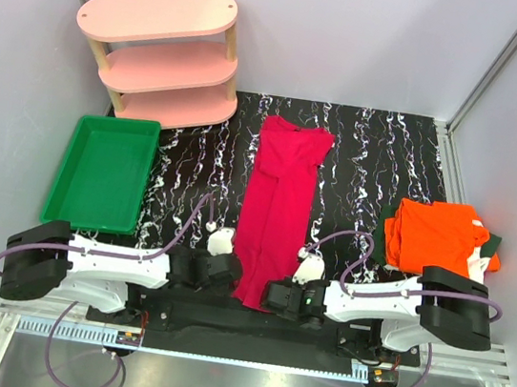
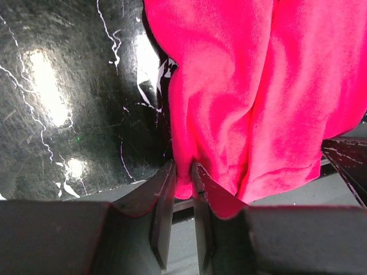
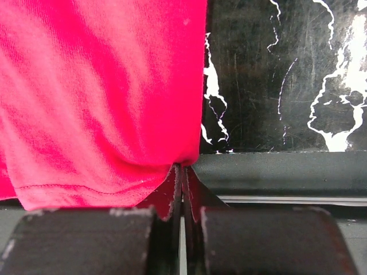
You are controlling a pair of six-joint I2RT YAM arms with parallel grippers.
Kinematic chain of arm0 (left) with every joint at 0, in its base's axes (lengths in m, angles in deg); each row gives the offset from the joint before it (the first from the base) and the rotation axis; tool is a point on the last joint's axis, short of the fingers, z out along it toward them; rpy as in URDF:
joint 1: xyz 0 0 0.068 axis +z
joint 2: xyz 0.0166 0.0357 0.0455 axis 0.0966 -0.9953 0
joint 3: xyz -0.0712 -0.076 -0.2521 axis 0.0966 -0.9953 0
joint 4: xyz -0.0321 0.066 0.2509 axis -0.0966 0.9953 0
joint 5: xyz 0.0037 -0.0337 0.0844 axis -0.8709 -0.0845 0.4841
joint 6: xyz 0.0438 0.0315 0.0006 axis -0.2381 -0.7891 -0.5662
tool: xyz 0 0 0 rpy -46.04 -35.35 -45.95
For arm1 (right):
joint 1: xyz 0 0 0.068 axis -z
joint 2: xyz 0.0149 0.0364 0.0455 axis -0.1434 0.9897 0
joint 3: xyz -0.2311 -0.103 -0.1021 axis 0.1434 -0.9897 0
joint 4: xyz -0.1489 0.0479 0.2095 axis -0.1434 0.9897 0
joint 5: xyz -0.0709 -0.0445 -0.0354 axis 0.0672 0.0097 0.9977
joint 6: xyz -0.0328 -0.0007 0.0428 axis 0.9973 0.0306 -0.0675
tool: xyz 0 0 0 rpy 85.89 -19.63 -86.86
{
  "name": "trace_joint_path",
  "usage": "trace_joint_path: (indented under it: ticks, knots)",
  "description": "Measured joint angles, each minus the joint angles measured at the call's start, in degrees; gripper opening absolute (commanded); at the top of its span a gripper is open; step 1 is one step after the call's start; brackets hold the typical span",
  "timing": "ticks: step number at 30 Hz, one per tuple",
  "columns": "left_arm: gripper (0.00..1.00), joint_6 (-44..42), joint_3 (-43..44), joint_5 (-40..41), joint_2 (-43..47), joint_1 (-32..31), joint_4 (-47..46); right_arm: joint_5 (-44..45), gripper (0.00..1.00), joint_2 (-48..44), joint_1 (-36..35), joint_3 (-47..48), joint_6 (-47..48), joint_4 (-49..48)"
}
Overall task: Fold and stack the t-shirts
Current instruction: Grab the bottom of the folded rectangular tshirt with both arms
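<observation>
With left end effector (image 2: 182, 167) and right end effector (image 3: 182, 168) pinching near hem corners of crimson cloth t-shirt (image 1: 277, 196), lift evenly, fold away.

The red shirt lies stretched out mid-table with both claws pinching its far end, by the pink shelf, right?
Not quite. The red shirt lies stretched out mid-table, but the left claw and right claw pinch its near end, away from the pink shelf; the top external view shows it.

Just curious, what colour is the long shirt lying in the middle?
The shirt is crimson red, clearest in the top view.
</observation>
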Motion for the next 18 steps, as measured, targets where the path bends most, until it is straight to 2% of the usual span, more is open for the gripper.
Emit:
trace_joint_path:
  ticks: [4, 6, 18]
  knots:
    - [0.11, 0.3, 0.0, 0.0, 0.0, -0.2, 0.3, 0.1, 0.00, 0.0, 0.0, 0.2, -0.8, 0.3]
    - [0.00, 0.5, 0.0, 0.0, 0.0, -0.2, 0.4, 0.2, 0.00, 0.1, -0.1, 0.3, -1.0, 0.7]
    - [0.00, -0.5, 0.7, 0.2, 0.1, -0.4, 2.0, 3.8, 0.00, 1.1, -0.7, 6.4, 1.8, 11.2]
